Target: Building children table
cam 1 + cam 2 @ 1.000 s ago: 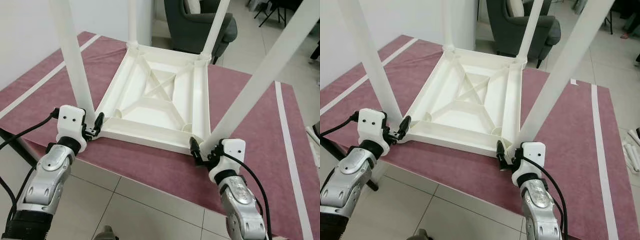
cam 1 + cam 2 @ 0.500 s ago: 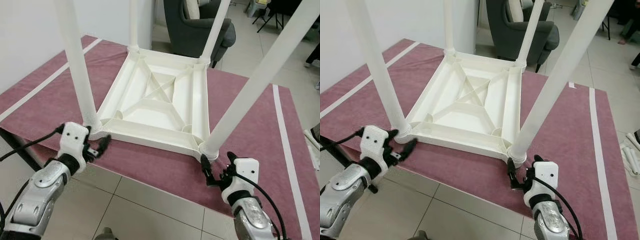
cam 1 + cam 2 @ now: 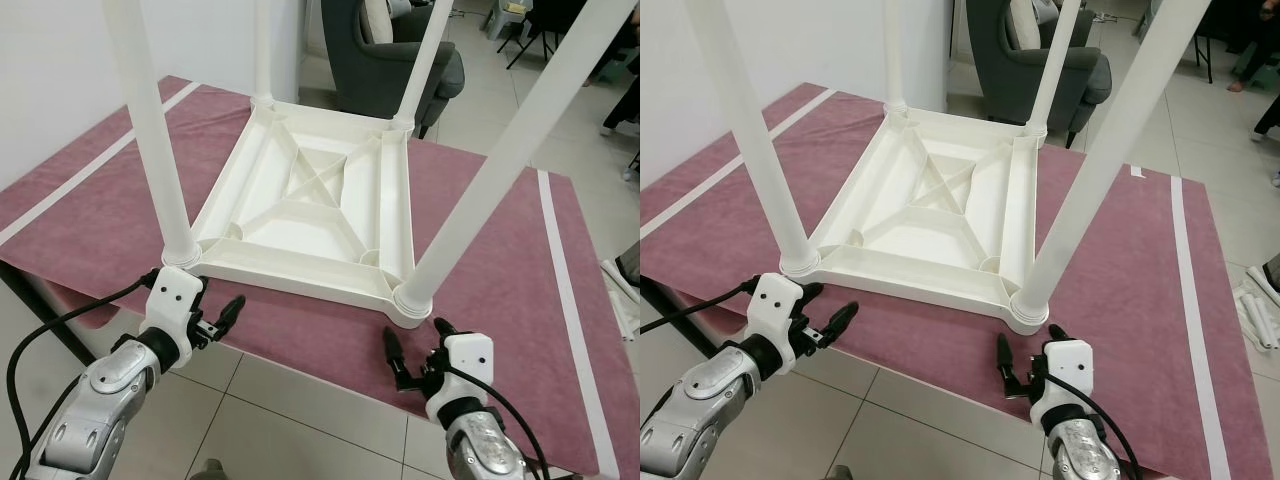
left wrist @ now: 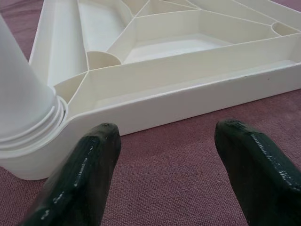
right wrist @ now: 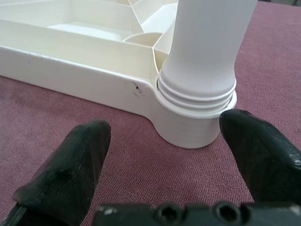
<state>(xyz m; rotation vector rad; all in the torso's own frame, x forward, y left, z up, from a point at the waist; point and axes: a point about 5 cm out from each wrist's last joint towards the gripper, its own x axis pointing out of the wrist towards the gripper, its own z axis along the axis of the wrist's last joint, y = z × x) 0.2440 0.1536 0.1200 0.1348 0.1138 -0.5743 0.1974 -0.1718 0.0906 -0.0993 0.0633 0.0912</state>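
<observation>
Both my grippers sit spread wide, holding nothing: left gripper [image 3: 226,313] and right gripper [image 3: 415,352] just short of the near corners of the upturned white table [image 3: 310,205], four legs up, on the maroon cloth [image 3: 520,260]; grey armchair [image 3: 385,55] beyond.

The upturned children's table [image 3: 310,215] is plain white, legs and ribbed underside alike. It lies on a maroon cloth [image 3: 500,280] with white stripes [image 3: 572,310] down the left and right sides. A dark grey armchair [image 3: 385,55] stands far behind, on a pale tiled floor [image 3: 290,420].
</observation>
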